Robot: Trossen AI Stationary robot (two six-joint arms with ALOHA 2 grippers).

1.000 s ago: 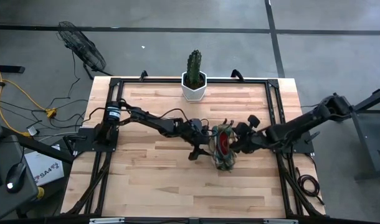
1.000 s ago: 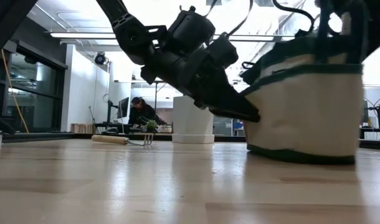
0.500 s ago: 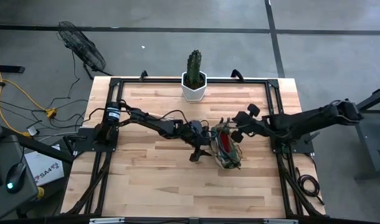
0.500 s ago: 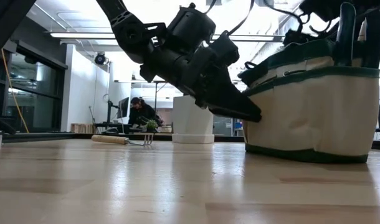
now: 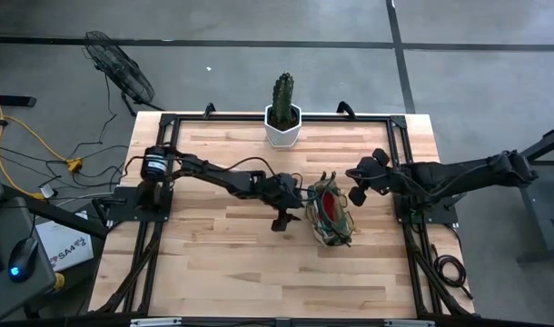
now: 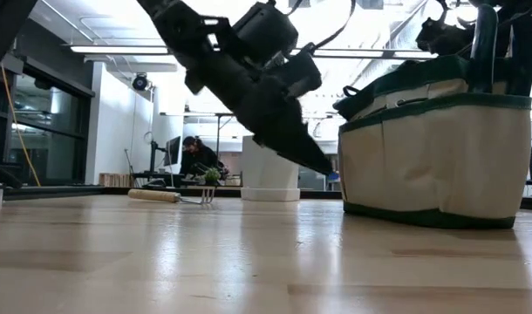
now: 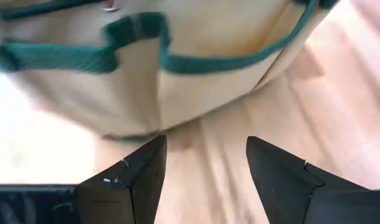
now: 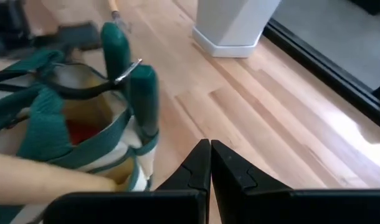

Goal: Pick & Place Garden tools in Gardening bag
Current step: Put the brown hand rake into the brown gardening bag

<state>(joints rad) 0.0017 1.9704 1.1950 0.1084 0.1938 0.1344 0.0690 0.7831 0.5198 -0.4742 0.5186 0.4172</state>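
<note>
The olive-green and tan gardening bag stands upright on its base at mid-table; it also shows in the low view. A red glove lies inside it. The bag's green carrying handles stick up from its top. A wooden-handled mini rake lies flat on the table farther back. My left gripper is open just left of the bag, above the table, and touches nothing. My right gripper is shut and empty, right of the bag and toward the far side.
A cactus in a white hexagonal pot stands at the far edge, middle. A black frame runs around the table top. Bare wood lies in front of the bag, toward the near edge.
My right gripper has drawn back from the bag's top, toward the table's right and far side. The bag, still flat on its base, has turned a little. My left gripper has moved off the bag's side, a little left, and tipped downward.
</note>
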